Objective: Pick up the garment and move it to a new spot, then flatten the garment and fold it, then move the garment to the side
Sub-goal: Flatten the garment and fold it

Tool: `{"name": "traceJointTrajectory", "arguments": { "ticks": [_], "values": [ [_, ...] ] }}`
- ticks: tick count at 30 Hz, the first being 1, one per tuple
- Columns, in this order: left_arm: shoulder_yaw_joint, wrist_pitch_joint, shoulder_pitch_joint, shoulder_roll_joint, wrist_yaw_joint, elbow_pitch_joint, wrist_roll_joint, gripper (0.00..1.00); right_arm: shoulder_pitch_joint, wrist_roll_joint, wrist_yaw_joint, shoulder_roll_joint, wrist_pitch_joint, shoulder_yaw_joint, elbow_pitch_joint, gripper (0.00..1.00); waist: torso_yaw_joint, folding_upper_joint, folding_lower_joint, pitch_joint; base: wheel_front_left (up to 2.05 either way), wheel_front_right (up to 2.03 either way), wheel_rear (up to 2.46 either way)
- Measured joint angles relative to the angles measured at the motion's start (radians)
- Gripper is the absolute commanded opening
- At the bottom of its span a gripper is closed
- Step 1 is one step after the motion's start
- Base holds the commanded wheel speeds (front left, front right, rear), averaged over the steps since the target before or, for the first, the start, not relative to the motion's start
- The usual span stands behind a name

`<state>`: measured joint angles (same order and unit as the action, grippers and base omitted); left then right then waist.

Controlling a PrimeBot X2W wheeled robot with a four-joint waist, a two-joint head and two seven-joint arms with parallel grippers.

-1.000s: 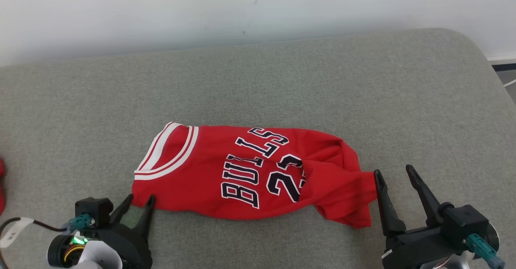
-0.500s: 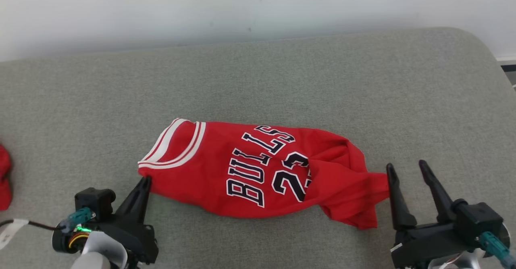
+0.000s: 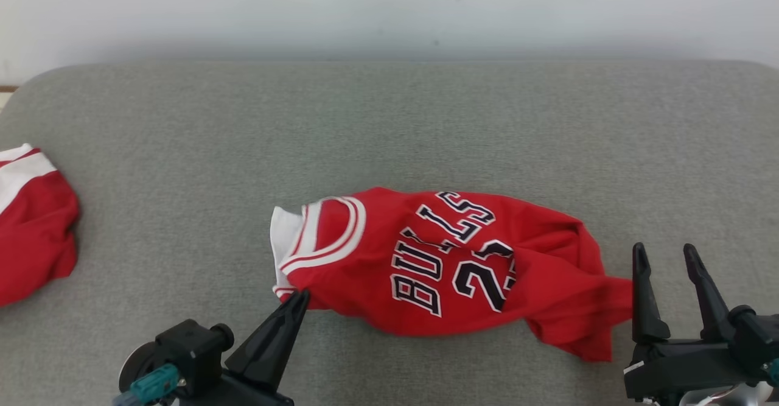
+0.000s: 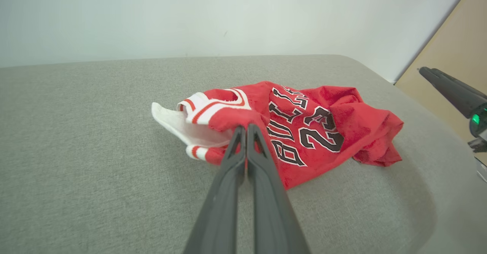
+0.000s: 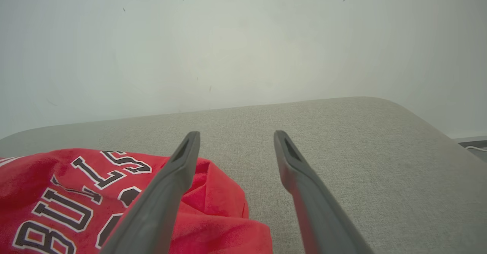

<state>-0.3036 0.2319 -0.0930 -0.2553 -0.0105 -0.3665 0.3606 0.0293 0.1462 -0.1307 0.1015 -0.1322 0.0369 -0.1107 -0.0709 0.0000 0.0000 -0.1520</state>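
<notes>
Obs.: red mesh basketball jersey (image 3: 462, 266) with white-trimmed collar and black "BULLS 23" lettering lies crumpled near the front middle of the grey fabric-covered desk (image 3: 389, 120). Its long axis runs left to right across the desk, collar end to the robot's left, bunched hem end to its right.

Left gripper (image 3: 299, 298): fingers clenched together at the jersey's near-left corner, just below the collar. In the left wrist view the tips (image 4: 243, 129) meet on a fold of red cloth, with the white inner lining turned out beside them. I judge it a pinch on the fabric.

Right gripper (image 3: 663, 249): fingers released, spread apart, nothing between them. It stands at the jersey's right end. The cloth tip lies just beside its inner finger; contact cannot be told. In the right wrist view the jersey (image 5: 57, 193) sits left of and under that finger, the gap (image 5: 236, 134) over bare desk.

Judgement: the move-to-new-spot step is in hand. Left arm is the carrier. To share the load, the right arm would need to shift left onto the hem.

Room: broad bare desk behind, toward the wall, and to the right up to the rounded corner. A second red-and-white garment (image 3: 30, 223) lies well apart at the left edge, so less room there.
</notes>
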Motion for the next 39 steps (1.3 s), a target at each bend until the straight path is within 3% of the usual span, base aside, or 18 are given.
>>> {"name": "traceJointTrajectory", "arguments": {
  "ticks": [8,14,20,24,26,29,33,34,35,39],
  "values": [
    [0.015,0.08,0.0,-0.04,-0.007,-0.254,0.037,0.0,0.003,-0.003,0.0,-0.017,-0.005,-0.036,-0.003,1.0,-0.042,0.0,0.0,-0.009,0.0,0.0,0.0],
    [0.045,0.111,-0.057,-0.059,-0.014,-0.258,0.053,0.0,0.007,-0.001,0.0,-0.031,-0.014,-0.049,0.0,1.0,-0.023,0.0,0.0,-0.015,0.0,0.0,0.0],
    [0.091,0.086,-0.168,-0.037,-0.014,0.002,0.098,0.0,0.028,0.006,0.0,-0.038,-0.023,-0.041,0.017,1.0,0.022,0.0,0.0001,-0.027,0.0,0.0,0.0],
    [0.136,0.035,-0.264,-0.021,-0.019,0.251,0.127,0.0,0.047,0.007,0.0,-0.04,-0.023,-0.029,0.028,1.0,0.064,0.0,0.0,-0.04,0.0,0.0,0.0],
    [0.163,-0.022,-0.363,-0.009,-0.033,0.468,0.148,0.0,0.053,0.009,0.0,-0.041,-0.024,-0.026,0.04,1.0,0.108,0.0,0.0,-0.057,0.0,0.0,0.0],
    [0.174,-0.07,-0.445,-0.006,-0.053,0.636,0.157,0.0,0.065,0.013,0.0,-0.041,-0.026,-0.025,0.051,1.0,0.148,0.0,0.0001,-0.077,0.0,0.0,0.0],
    [0.184,-0.125,-0.507,0.005,-0.068,0.753,0.17,0.0,0.065,0.014,0.0,-0.038,-0.026,-0.038,0.06,1.0,0.173,0.0,0.0001,-0.097,0.0,0.0,0.0],
    [0.188,-0.139,-0.512,0.009,-0.069,0.775,0.177,0.15,0.065,0.014,0.0,-0.038,-0.026,-0.039,0.061,1.0,0.176,0.0001,0.0001,-0.101,0.0,0.0,0.0],
    [0.19,-0.174,-0.516,0.014,-0.076,0.801,0.178,1.0,0.065,0.015,0.0,-0.036,-0.025,-0.047,0.062,1.0,0.178,0.0001,0.0002,-0.104,0.0,0.0,0.0],
    [0.213,-0.26,-0.493,0.014,-0.063,0.811,0.184,1.0,0.058,0.013,0.0,-0.035,-0.01,-0.065,0.049,1.0,0.164,0.0,0.0001,-0.091,0.0,0.0,0.0]
  ]
}}
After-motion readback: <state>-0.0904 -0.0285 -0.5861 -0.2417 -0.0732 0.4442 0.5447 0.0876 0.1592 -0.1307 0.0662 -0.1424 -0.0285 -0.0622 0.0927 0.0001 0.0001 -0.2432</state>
